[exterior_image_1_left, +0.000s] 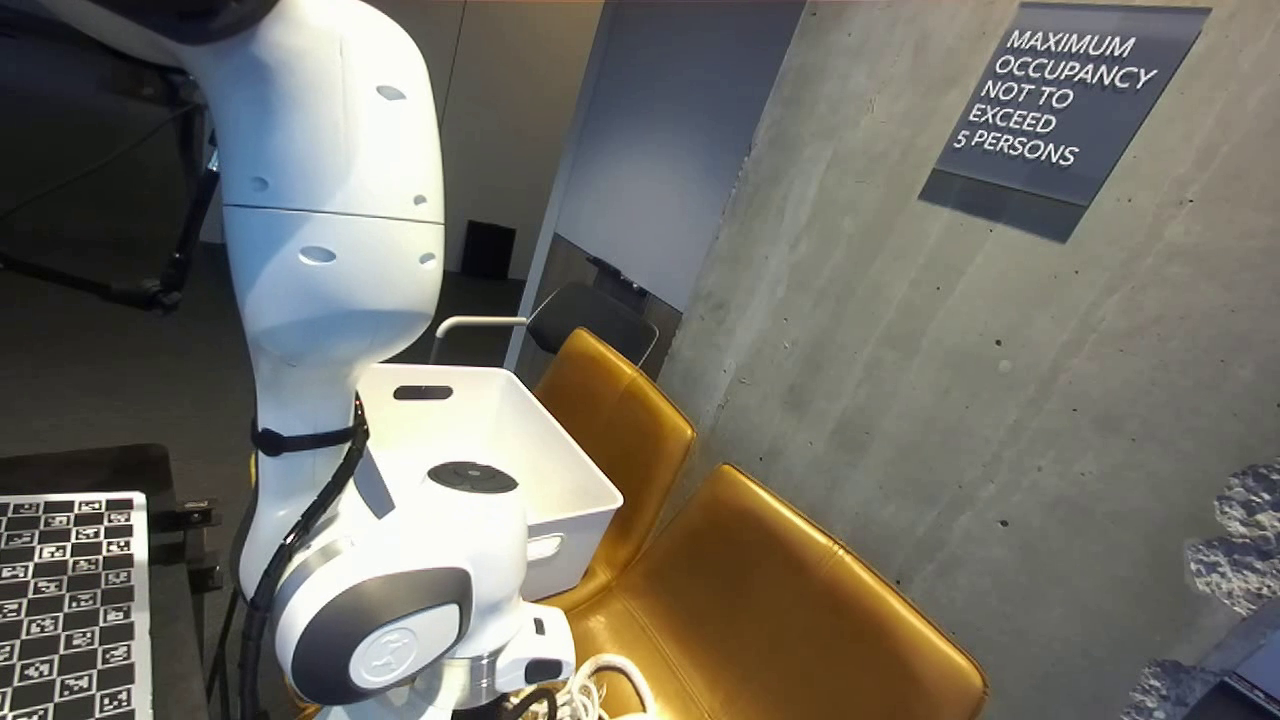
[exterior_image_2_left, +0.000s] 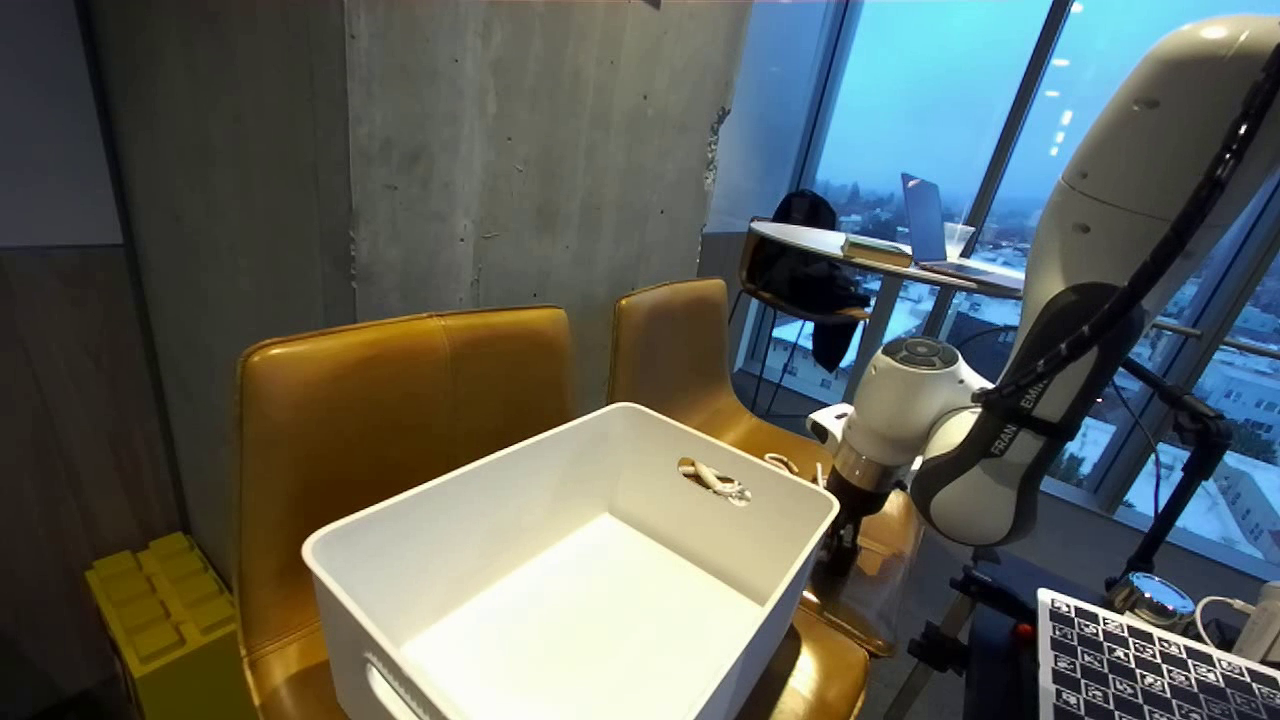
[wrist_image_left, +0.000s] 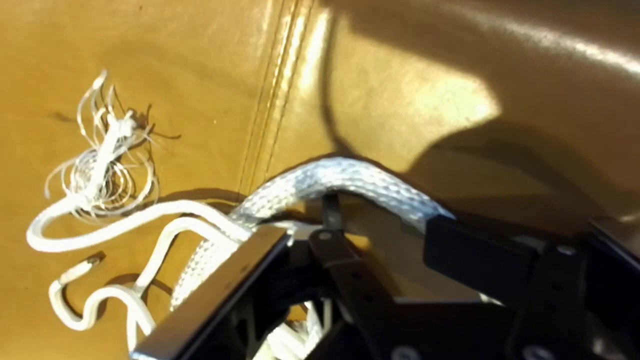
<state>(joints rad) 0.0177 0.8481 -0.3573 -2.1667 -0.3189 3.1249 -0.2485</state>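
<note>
A white rope bundle (wrist_image_left: 340, 175) lies on a tan leather chair seat (wrist_image_left: 200, 115) in the wrist view. A thick braided length arches across the fingertips; thinner cords and a frayed end (wrist_image_left: 102, 165) lie at left. My gripper (wrist_image_left: 375, 235) is open, its black fingers apart, low over the rope. The braid runs to the right finger and partly behind it; whether they touch is unclear. In an exterior view the gripper (exterior_image_2_left: 842, 545) points down over the chair, just beyond a white bin (exterior_image_2_left: 450, 470). Rope (exterior_image_1_left: 615, 675) also shows at the bottom of an exterior view.
The empty white bin, also visible here (exterior_image_1_left: 575, 515), stands on the neighbouring tan chair (exterior_image_2_left: 400, 390). A chair backrest (exterior_image_1_left: 780, 590) and concrete wall (exterior_image_1_left: 900, 350) are close by. A checkered board (exterior_image_2_left: 1150, 660) lies near the arm's base. A yellow block (exterior_image_2_left: 170, 620) stands beside the chair.
</note>
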